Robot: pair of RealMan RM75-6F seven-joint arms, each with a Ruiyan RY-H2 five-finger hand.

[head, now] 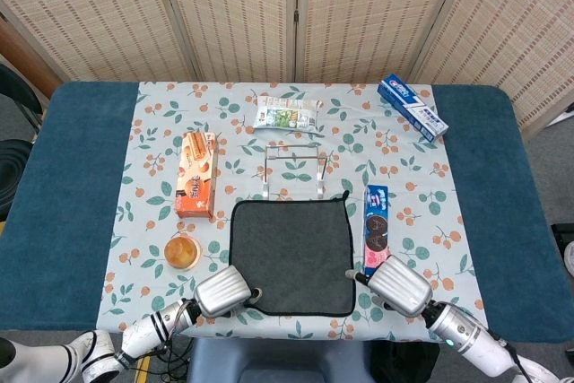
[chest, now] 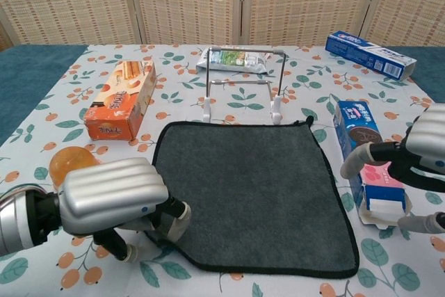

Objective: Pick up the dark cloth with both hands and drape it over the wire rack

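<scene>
The dark cloth (head: 291, 253) (chest: 250, 186) lies flat on the flowered tablecloth, just in front of the upright wire rack (head: 294, 168) (chest: 243, 81). My left hand (head: 221, 291) (chest: 111, 196) is at the cloth's near-left corner. Its fingers (chest: 177, 217) curl onto that corner, which is drawn in and bunched under them. My right hand (head: 399, 284) (chest: 424, 147) hovers beside the cloth's right edge, over the near end of a blue cookie box (head: 376, 221) (chest: 358, 133). Its fingers are spread, hold nothing, and stay clear of the cloth.
An orange snack box (head: 197, 174) (chest: 122, 99) and an orange jelly cup (head: 182, 251) (chest: 69, 161) sit left of the cloth. Behind the rack lies a snack packet (head: 287, 115) (chest: 236, 60). A toothpaste box (head: 413, 107) (chest: 368, 53) lies at the far right.
</scene>
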